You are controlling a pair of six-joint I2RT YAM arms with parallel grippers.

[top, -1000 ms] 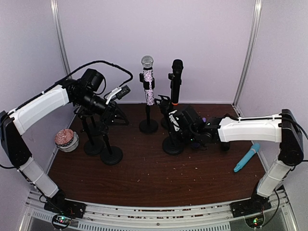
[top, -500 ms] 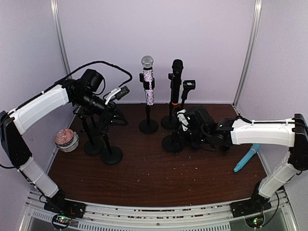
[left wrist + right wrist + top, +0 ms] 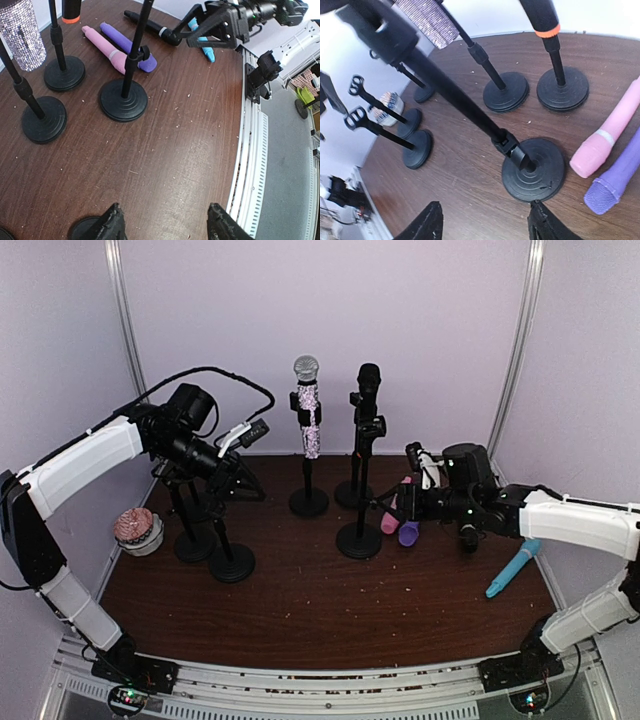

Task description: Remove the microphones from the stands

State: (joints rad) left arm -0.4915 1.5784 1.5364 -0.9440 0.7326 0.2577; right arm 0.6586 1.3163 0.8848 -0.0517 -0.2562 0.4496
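Two microphones stand clipped in stands at the far middle of the dark brown wooden table (image 3: 330, 610).

The silver glitter microphone (image 3: 309, 420) is upright, its long axis vertical and its mesh head up, gripped mid-body by the clip of its black round-based stand (image 3: 309, 502). Just to its right, the black microphone with an orange band (image 3: 366, 410) is also vertical with its head up, on a second black stand (image 3: 353, 495).

Nearer, an empty black stand (image 3: 359, 541) carries a bare clip. Right of its base, a pink microphone (image 3: 390, 518) and a purple microphone (image 3: 408, 532) lie flat side by side, heads toward the near side. A plain black microphone (image 3: 150, 25) lies flat to the right of them. A blue microphone (image 3: 512, 568) lies well to the right.

The right gripper (image 3: 485, 222) has its fingers spread apart and holds nothing, facing the empty stand. The left gripper (image 3: 165, 227) is likewise spread and empty, over three short empty stands (image 3: 232, 562) at the left.

At the left edge, a small white ribbed cup (image 3: 143, 543) holds a pink lumpy item (image 3: 133, 523).
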